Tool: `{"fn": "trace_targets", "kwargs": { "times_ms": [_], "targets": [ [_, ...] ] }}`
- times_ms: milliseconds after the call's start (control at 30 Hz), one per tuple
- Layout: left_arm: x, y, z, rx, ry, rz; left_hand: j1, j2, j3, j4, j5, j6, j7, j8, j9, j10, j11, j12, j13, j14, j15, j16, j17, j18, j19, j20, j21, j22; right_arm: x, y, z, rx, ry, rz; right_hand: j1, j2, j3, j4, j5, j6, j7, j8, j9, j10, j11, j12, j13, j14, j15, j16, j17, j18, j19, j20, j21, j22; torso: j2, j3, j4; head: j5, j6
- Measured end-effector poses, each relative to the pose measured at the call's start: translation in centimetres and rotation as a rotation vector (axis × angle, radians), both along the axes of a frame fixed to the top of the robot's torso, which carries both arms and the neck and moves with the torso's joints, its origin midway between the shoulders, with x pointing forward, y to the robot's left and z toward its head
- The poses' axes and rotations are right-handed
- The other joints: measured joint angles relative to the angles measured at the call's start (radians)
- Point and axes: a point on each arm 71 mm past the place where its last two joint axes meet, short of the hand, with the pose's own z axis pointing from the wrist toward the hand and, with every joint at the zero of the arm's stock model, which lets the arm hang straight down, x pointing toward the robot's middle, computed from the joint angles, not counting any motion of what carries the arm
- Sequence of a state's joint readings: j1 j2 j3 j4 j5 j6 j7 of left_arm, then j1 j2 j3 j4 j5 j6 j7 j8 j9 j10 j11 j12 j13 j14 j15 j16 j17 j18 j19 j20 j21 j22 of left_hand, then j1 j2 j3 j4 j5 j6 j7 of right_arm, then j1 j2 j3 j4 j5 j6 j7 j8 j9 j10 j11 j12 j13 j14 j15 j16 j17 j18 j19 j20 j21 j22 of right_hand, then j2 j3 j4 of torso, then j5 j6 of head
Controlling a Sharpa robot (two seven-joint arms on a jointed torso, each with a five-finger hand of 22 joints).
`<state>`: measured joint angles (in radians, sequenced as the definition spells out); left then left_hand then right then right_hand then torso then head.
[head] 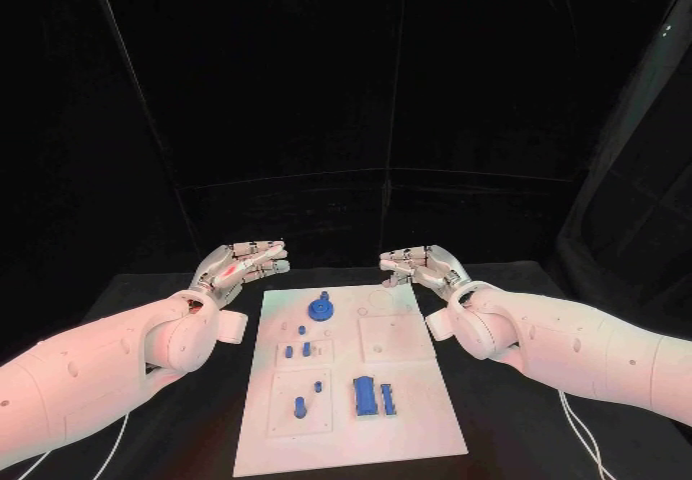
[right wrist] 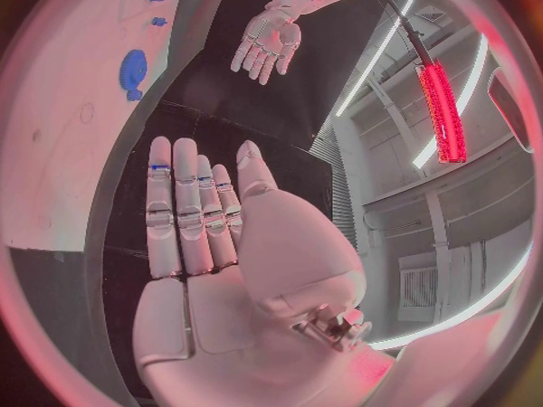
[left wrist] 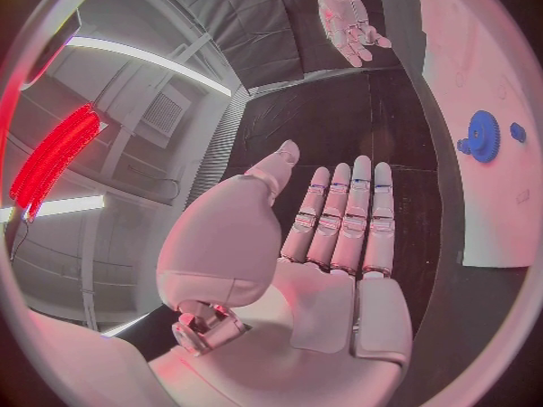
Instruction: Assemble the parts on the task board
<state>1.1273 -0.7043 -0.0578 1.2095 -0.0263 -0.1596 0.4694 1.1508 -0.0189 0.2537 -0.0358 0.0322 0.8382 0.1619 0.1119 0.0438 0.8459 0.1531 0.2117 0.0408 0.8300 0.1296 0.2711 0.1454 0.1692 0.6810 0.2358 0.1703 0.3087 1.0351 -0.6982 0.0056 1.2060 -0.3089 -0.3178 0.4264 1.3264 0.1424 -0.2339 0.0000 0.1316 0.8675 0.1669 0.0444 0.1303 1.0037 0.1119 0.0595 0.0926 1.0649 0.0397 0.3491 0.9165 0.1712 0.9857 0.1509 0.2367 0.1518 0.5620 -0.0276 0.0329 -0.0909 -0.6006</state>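
The task board [head: 351, 375] lay flat in the middle of the black table [head: 498, 400], between the two arms. On it a blue gear [head: 320, 308] sat near the far edge, several small blue pegs [head: 299, 341] stood in the plate below it, two more blue pegs [head: 300, 406] stood in the nearer left plate, and a larger blue block [head: 366, 394] with a narrow blue piece [head: 387, 398] just beside it lay toward the near right. The left hand [head: 242, 263] and the right hand [head: 423, 267] hovered beyond the board's far corners, each flat, with fingers extended side by side and nothing in them. The scene would fit either hands about to reach in or hands drawn clear after parts were set, so no single step could be read off. Any reach for a part would, by my judgement, call for a slow descent from above and a fingertip pinch, since the pegs stood close together and a broad hand could knock a neighbour. Whether each piece was fully seated or merely resting was too small to tell, as were the board's faint empty outlines on the right; the wrist views caught only the board's far edge, the gear and a few of the pegs.
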Motion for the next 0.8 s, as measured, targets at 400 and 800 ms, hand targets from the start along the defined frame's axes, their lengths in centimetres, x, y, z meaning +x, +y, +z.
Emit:
{"fn": "trace_targets", "kwargs": {
  "times_ms": [400,800],
  "targets": [
    [-2.0,-1.9,0.1,-0.010,0.013,0.020,-0.445,0.017,-0.098,0.031,-0.025,-0.324,-0.062,-0.086,-0.038,-0.327,-0.062,-0.081,-0.035,-0.321,-0.081,-0.105,-0.069,-0.053,-0.263,-0.091,-0.066,-0.119,-2.2,2.4,1.6,0.075,0.001,-0.016,-0.503,-0.069,0.088,0.000,-0.077,-0.329,-0.063,-0.037,-0.076,-0.381,-0.082,-0.048,-0.078,-0.405,-0.034,-0.133,-0.348,-0.056,-0.374,-0.061,-0.090,-0.062,-0.011,0.0173,-0.0212,0.070,0.000],
    [-5.5,-4.0,0.7,0.029,0.023,0.175,-0.725,0.019,-0.157,0.037,-0.028,-0.528,-0.146,-0.104,-0.042,-0.533,-0.140,-0.165,-0.039,-0.523,-0.123,-0.171,-0.135,-0.119,-0.428,-0.167,-0.150,-0.195,-4.8,4.1,3.5,0.166,0.026,-0.177,-0.827,-0.133,0.154,0.000,-0.120,-0.541,-0.147,-0.037,-0.123,-0.625,-0.108,-0.052,-0.090,-0.664,-0.039,-0.217,-0.572,-0.105,-0.615,-0.138,-0.160,-0.139,-0.017,0.0270,-0.0321,0.091,0.001]
  ]
}}
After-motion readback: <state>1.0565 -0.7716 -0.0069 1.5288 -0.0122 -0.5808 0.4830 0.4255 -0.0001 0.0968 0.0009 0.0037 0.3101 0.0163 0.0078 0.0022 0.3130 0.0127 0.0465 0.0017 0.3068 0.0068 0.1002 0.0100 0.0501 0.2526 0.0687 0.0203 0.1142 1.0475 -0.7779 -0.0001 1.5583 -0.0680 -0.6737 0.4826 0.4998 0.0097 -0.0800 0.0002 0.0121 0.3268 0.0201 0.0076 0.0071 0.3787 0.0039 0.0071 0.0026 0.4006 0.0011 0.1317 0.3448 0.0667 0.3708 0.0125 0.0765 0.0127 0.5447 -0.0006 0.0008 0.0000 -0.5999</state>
